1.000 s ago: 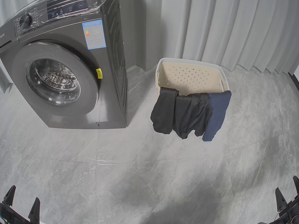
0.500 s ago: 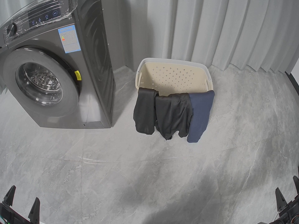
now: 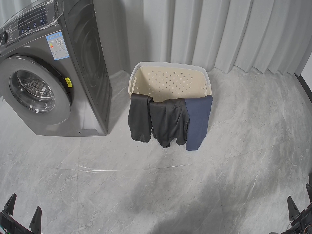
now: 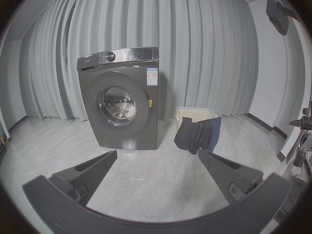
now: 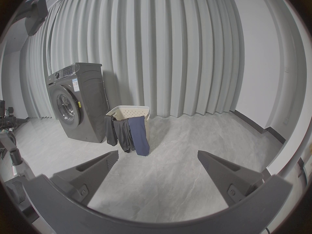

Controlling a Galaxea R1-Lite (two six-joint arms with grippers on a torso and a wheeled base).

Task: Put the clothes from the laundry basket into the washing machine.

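A cream laundry basket [image 3: 169, 69] stands on the floor by the curtain, right of the grey washing machine [image 3: 48, 69], whose round door [image 3: 34, 90] is closed. Over the basket's near rim hang a black garment [image 3: 139, 117], a dark grey garment [image 3: 169, 121] and a blue garment [image 3: 196, 119]. My left gripper [image 3: 22, 209] is open at the bottom left corner, far from the basket. My right gripper [image 3: 300, 202] is open at the bottom right corner. In the wrist views the basket [image 4: 195, 113] [image 5: 131, 109] lies well beyond each gripper [image 4: 157, 156] [image 5: 157, 156], both with nothing held.
Grey tiled floor [image 3: 156, 186] stretches between me and the basket. A pale curtain [image 3: 211, 26] runs along the back wall. A dark skirting edge [image 3: 304, 82] shows at the far right.
The head view has swung right: the washing machine and basket sit further left in the picture. Both grippers keep their places, open.
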